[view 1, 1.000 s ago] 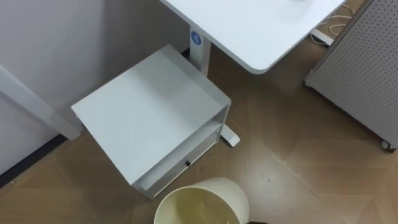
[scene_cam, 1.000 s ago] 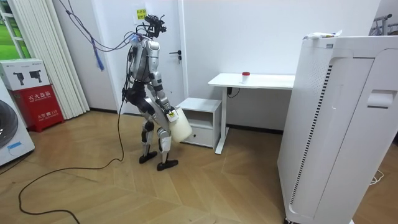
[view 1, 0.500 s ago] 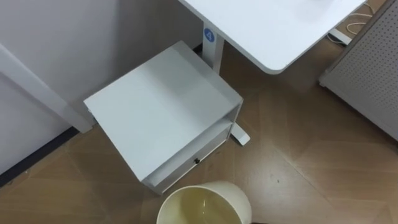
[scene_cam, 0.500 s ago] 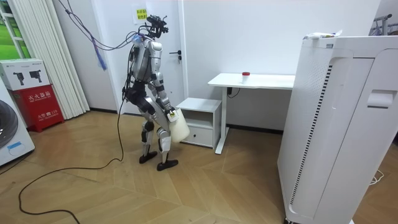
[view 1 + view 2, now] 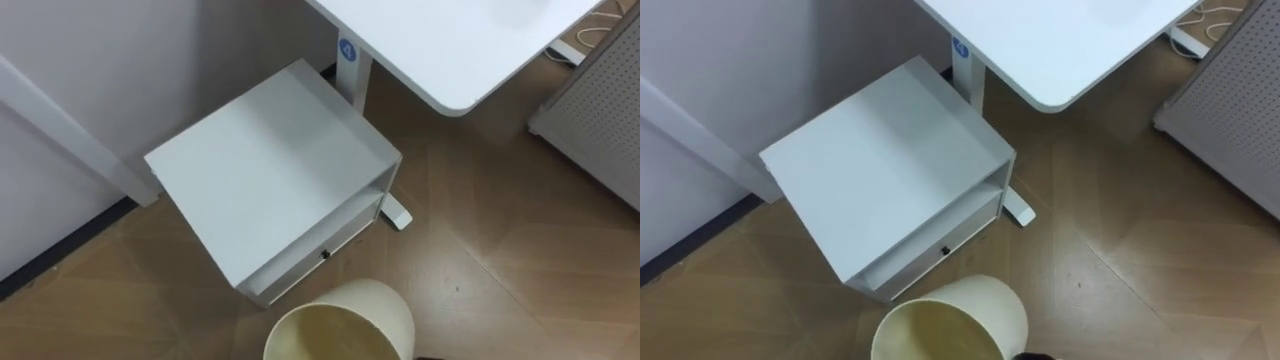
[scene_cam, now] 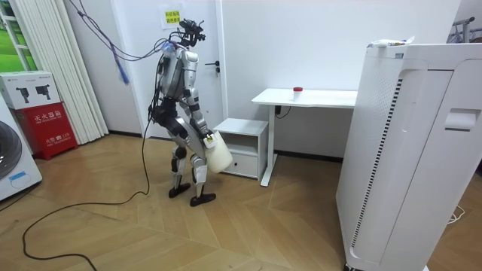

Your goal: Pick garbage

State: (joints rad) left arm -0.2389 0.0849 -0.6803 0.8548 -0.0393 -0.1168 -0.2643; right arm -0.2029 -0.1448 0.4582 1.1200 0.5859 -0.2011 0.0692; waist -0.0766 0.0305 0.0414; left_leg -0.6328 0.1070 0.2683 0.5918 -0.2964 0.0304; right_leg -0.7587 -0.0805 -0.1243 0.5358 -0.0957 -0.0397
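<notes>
Could not tell the fingers' state on the right hand (image 6: 204, 138), set against the cream bin (image 5: 340, 322). Held low at the hip, just before the white cabinet (image 5: 265, 175) beside the white desk (image 5: 450, 40). Noted a small red thing (image 6: 297, 91) on that desk.

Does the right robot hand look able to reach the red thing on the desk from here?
Probably not: the red thing sits far along the desk, and the white cabinet stands between.
</notes>
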